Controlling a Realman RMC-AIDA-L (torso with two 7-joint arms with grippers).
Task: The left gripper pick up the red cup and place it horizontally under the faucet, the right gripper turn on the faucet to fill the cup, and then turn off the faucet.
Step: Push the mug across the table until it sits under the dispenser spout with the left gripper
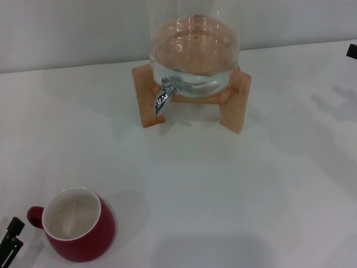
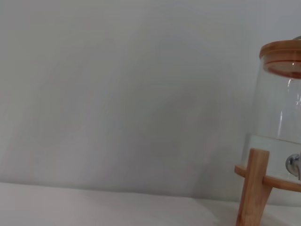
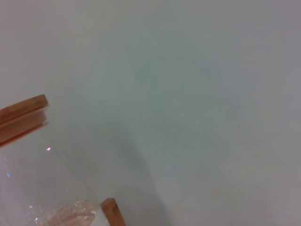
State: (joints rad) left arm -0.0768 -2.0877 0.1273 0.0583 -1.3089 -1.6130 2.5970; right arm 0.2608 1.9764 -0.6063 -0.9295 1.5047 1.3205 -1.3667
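Beside red cup [image 1: 78,225], left end effector [image 1: 10,241] cropped, grip unclear, right end effector [image 1: 352,51] barely visible.

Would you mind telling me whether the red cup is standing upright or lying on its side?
Upright: in the head view the red cup rests on its base on the table, white inside facing up.

Soft, even light; faint shadows lie beside the red cup [image 1: 78,224]; wrist views look hazy.
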